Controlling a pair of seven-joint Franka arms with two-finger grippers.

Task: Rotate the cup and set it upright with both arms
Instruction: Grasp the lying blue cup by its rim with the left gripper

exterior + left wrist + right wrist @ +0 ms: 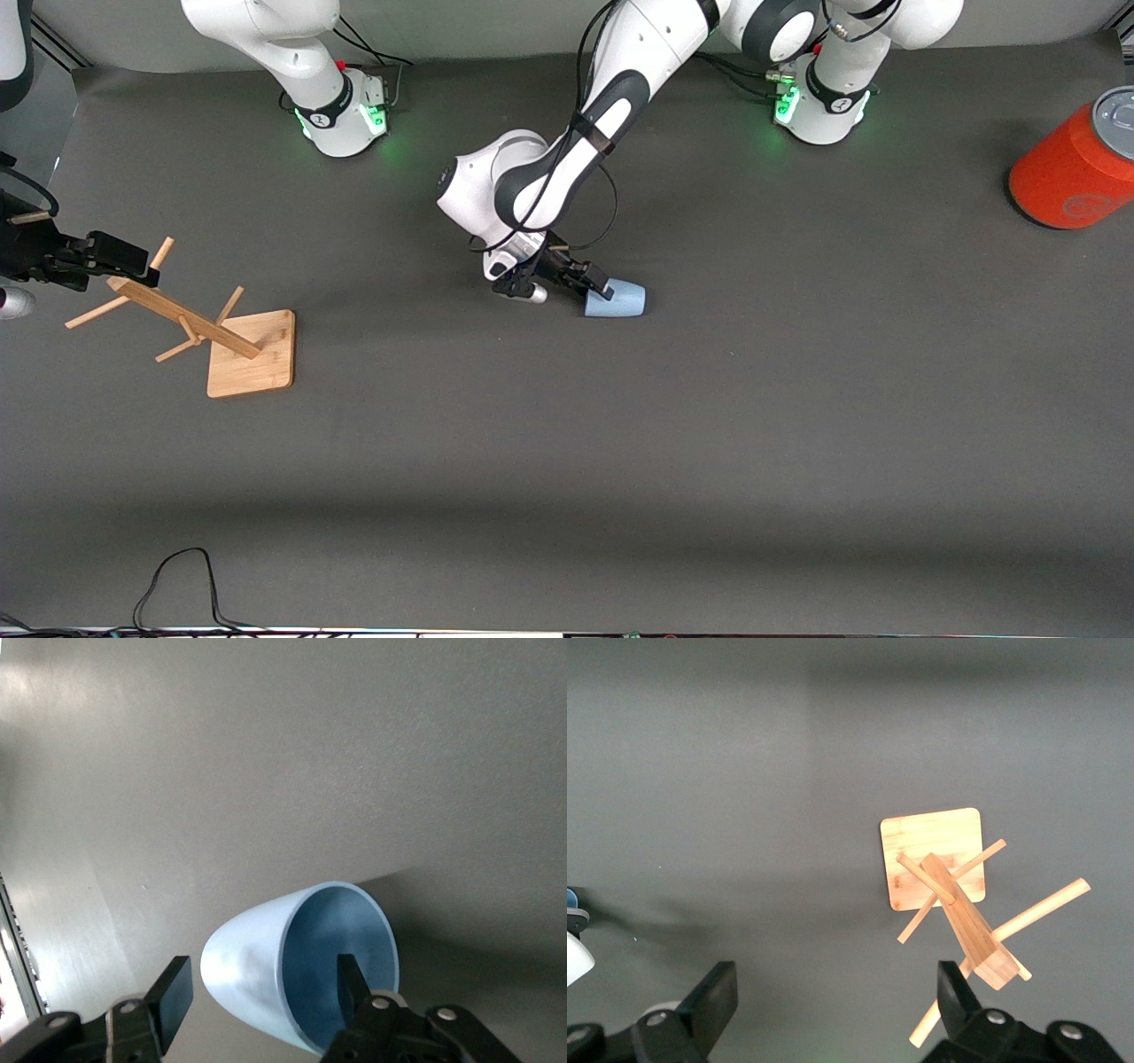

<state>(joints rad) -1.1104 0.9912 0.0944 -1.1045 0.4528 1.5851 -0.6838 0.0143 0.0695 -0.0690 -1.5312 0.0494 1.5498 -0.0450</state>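
A black cable (177, 580) is looping on the grey table (620, 461) at the edge nearest the front camera. Farther in, the wooden rack (221, 341) is standing on its square base toward the right arm's end of the table, its pegged post leaning up under the right gripper (97, 257), which is hanging above the rack's top with its fingers (713, 997) spread wide and nothing between them. At about mid-table, the pale blue cup (616, 299) is lying on its side, its open mouth turned toward the left gripper (580, 279), which is sitting low at the cup's rim. In the left wrist view one finger (350, 979) is reaching inside the cup's mouth (341, 970) while the other (173, 992) is standing just outside the wall, with a gap showing between that outer finger and the cup (so the jaws are straddling the rim, not yet clamping it). Farther still, at the left arm's end of the table, the orange-red cylinder (1076, 168) with a grey top is standing well apart from both grippers.
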